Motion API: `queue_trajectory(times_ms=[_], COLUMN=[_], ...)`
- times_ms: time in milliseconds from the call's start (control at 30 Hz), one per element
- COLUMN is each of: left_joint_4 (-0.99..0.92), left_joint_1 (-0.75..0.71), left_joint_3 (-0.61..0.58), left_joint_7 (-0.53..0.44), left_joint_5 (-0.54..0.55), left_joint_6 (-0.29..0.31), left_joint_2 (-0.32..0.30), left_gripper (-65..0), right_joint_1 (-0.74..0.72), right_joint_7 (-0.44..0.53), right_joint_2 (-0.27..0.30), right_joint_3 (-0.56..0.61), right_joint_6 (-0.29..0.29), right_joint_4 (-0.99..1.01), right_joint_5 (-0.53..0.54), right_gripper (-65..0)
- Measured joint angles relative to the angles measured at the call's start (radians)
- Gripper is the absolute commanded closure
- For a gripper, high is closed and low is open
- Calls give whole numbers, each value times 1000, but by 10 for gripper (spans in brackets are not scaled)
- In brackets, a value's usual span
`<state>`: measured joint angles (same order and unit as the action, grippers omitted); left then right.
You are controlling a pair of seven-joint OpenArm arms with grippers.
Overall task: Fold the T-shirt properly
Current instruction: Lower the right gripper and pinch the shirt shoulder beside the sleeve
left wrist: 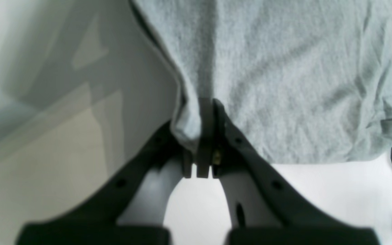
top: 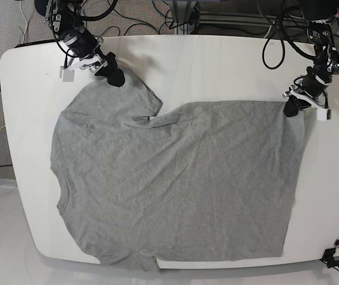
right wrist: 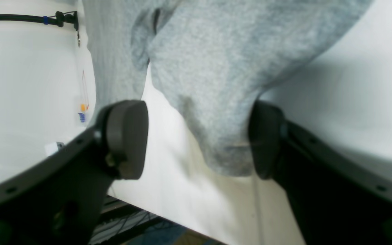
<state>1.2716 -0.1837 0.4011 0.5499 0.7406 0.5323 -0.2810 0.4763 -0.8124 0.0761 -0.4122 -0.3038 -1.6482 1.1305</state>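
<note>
2 arms reach in from the far edge of the white worktop (top: 216,59). The grey T-shirt (top: 181,190) lies spread flat, covering most of it, one sleeve stretched outward near the far left. Left claw (left wrist: 204,136), at the base view's right, is pressed together on a pinch of cloth at the shirt's far corner. Right claw (right wrist: 196,139), at base-view left, stands wide apart, a bunched sleeve tip between its pads (right wrist: 128,136), not gripped.
</note>
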Motion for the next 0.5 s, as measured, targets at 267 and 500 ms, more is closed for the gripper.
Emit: queue_trajectory(times_ms=[267,500], left_joint_4=[0,0], left_joint_1=[-2,-2], left_joint_3=[0,0], left_joint_7=[0,0], left_joint_5=[0,0], left_joint_6=[0,0], left_joint_2=[1,0], left_gripper=[0,0], right_joint_1=[-30,-83], right_joint_7=[-56,-63], right_joint_2=[-4,-4], right_joint_3=[0,1], right_joint_6=[-8,14], right_joint_4=[2,8], right_joint_5=[-5,-27], right_gripper=[-443,-440])
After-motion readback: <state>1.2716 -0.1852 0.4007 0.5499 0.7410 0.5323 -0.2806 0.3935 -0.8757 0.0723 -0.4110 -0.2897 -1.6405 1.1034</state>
